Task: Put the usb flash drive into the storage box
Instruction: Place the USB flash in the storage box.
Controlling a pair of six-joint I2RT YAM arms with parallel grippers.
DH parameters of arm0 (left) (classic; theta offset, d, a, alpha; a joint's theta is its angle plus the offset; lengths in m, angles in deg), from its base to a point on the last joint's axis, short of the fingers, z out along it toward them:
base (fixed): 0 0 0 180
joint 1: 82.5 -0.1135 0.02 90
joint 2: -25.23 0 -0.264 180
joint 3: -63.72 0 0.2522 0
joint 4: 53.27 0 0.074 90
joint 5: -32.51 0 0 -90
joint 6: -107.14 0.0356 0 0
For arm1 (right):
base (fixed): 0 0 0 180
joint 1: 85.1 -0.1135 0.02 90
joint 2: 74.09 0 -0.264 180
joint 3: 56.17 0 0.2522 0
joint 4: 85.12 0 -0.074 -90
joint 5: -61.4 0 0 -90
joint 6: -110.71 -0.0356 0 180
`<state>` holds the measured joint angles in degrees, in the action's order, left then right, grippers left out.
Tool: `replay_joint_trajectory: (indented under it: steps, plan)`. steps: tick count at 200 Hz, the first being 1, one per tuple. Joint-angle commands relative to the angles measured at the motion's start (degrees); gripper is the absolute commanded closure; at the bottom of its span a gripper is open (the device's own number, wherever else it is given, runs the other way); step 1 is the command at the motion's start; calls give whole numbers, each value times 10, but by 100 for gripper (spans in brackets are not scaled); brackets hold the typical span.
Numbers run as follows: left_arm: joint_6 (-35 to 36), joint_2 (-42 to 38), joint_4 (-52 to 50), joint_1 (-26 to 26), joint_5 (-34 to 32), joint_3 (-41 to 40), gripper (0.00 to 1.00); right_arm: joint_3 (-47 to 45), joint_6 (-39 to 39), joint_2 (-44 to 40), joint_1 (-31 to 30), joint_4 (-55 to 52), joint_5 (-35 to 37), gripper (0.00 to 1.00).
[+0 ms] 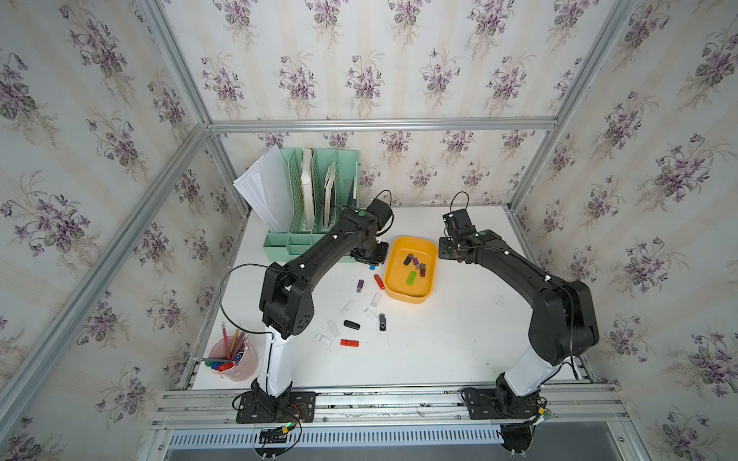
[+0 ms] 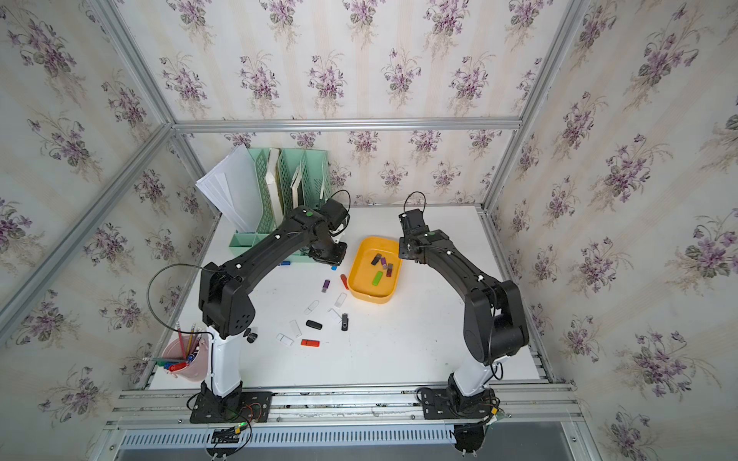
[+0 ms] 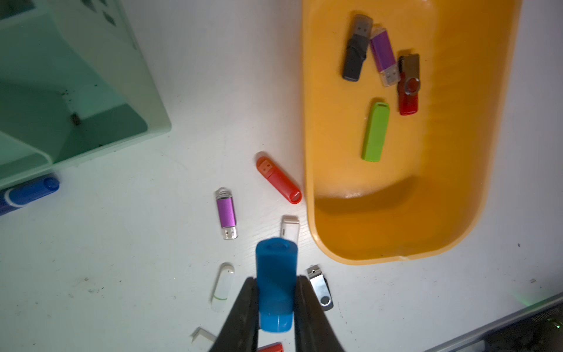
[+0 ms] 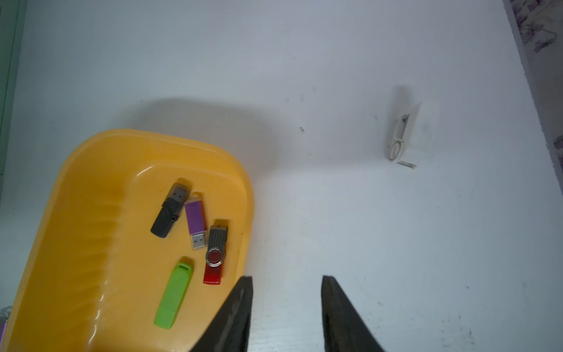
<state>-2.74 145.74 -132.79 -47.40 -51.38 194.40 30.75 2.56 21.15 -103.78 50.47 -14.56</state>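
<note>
1. The left jaws are clamped tight across the narrow sides of a blue usb flash drive (image 3: 275,292). It appears lifted off the tabletop (image 1: 459,339), though its height is hard to judge.
2. The drive's long axis runs in line with the jaws, with most of its body poking out ahead of the tips. It points roughly alongside the storage box (image 3: 396,219), not into it.
3. In a top view the storage box (image 1: 423,291) lies just to the robot's right of the wrist end of the left arm (image 1: 319,255), near but not under it. The coming move looks like a short sideways carry over the low rim, then a release.
4. The right jaws stand moderately apart with nothing between them, just beside the box's opposite long rim. The right arm (image 1: 519,271) is about as near the box, but only the left arm has a drive.
5. Surface: a smooth white tabletop, lightly scuffed. A red drive (image 3: 278,179) lies just beside the rim on the likely path, with a white drive (image 3: 289,227) near it. A low pass could knock them.
6. Room: 4 drives, a green drive (image 3: 376,131) among them, sit in the middle and far part of the box. The end nearer the robot is bare, so there is ample space for a drop.
</note>
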Motion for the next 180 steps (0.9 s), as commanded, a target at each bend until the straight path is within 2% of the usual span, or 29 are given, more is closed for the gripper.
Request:
replay_joint_trajectory:
  steps: [1,95,180]
  plan:
    - [8,34,-23,16,12,48,76,-30,-21,-24,14,1,-7,57]
    - [11,162,-5,45,61,167,75,-115,-51,-86,33,15,-24,57]
    - [12,248,16,45,76,212,75,-137,-54,-113,33,15,-30,57]
